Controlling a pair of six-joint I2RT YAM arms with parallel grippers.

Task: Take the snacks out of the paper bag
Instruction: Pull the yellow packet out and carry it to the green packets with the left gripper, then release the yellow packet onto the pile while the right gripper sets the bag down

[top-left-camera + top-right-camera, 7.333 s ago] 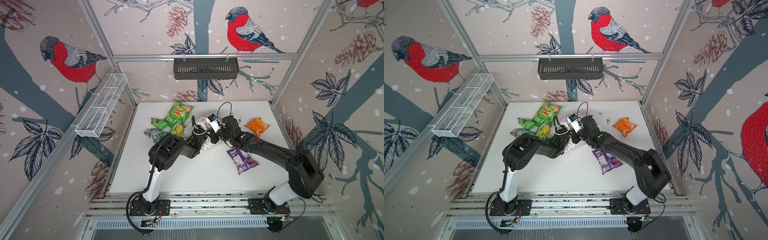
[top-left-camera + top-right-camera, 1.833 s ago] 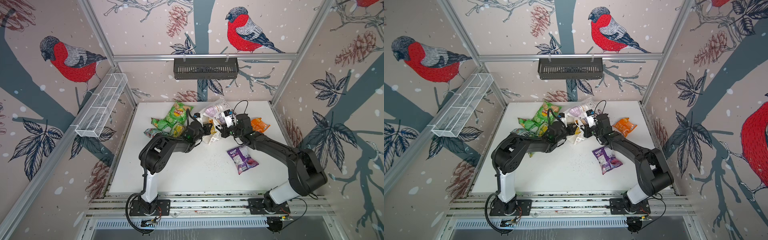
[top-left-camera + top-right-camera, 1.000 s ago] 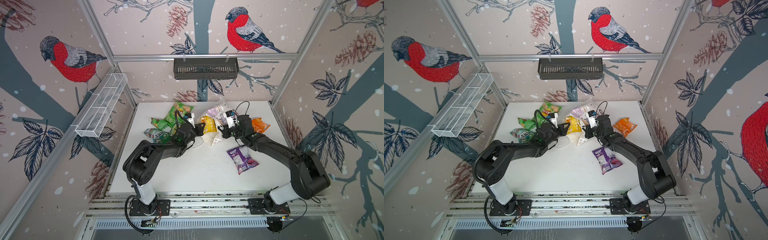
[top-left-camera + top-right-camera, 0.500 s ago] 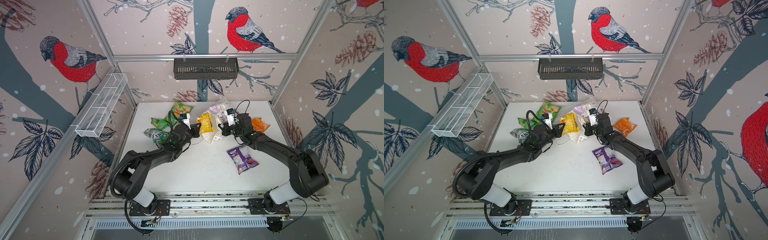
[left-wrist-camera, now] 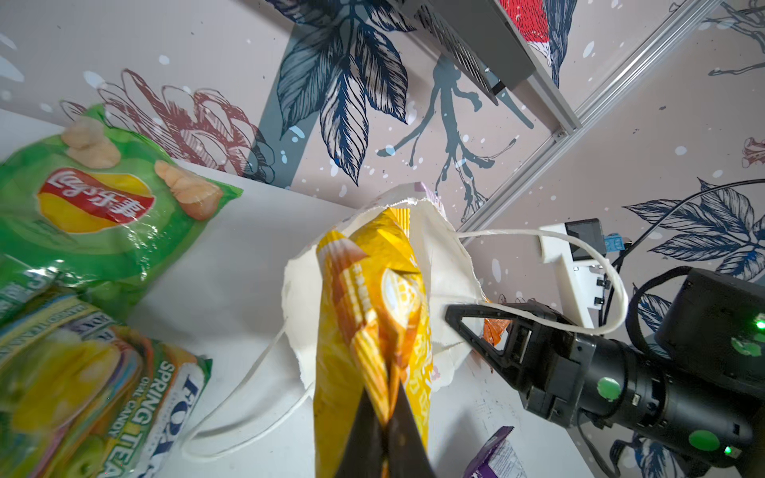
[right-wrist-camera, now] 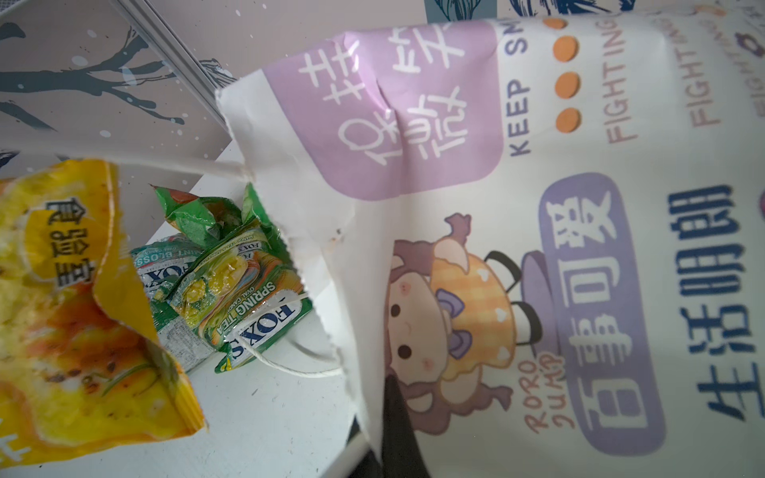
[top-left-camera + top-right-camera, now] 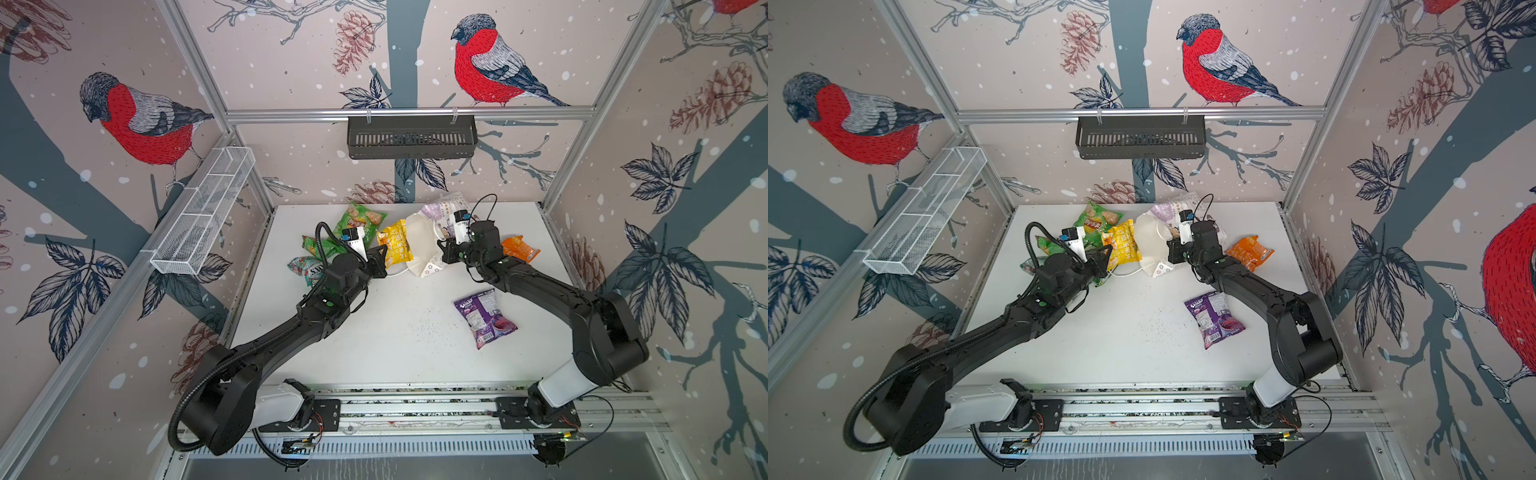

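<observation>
Stretched low and forward, the left gripper (image 7: 381, 258) clamps the yellow packet (image 7: 397, 243); the right gripper (image 7: 443, 251) pinches the paper bag (image 7: 422, 239) edge.

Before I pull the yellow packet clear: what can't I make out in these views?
Inside of the paper bag: left wrist view, the yellow packet blocks its mouth, so any snacks left inside are hidden.
Right gripper: right wrist view, its fingers are cut off by the frame edge and the bag wall.
Teal FOX'S packet: in a top view, partly under the left arm.
</observation>
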